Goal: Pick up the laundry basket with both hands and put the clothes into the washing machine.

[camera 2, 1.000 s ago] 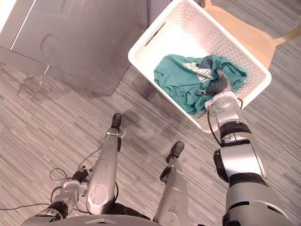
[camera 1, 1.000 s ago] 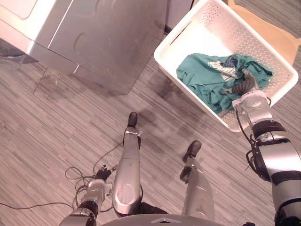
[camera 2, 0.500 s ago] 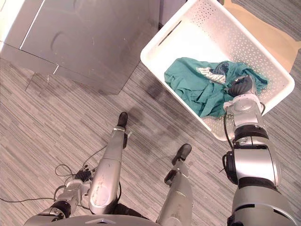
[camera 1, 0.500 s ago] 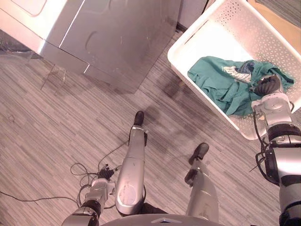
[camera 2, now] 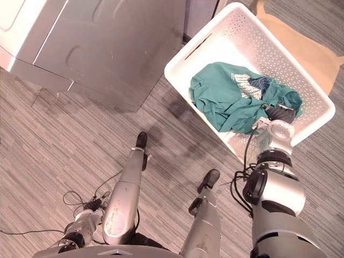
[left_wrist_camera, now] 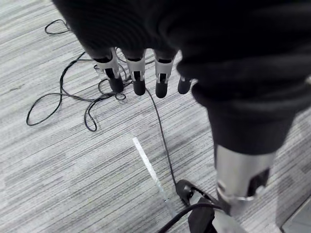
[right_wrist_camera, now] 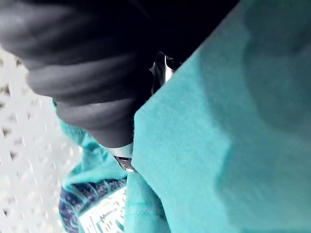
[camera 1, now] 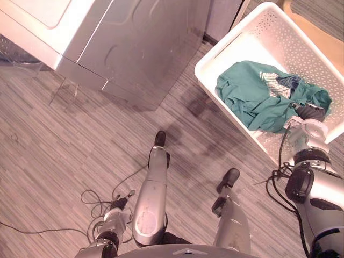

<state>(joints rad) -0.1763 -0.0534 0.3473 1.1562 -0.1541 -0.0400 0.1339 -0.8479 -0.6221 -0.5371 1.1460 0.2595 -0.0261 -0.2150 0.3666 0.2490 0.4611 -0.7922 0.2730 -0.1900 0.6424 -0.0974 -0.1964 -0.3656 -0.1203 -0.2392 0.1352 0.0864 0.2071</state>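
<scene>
**Laundry basket sits by washing machine, teal clothes inside**

The left hand hangs low over the striped grey floor, its fingers straight and loose, holding nothing. The silver washing machine stands upper left. Just to its right is the white perforated basket, with the clothes heaped toward its near right wall. The right hand is sunk into that heap at the basket's near right edge. Cloth hides its fingers, so their grip cannot be told.
</scene>
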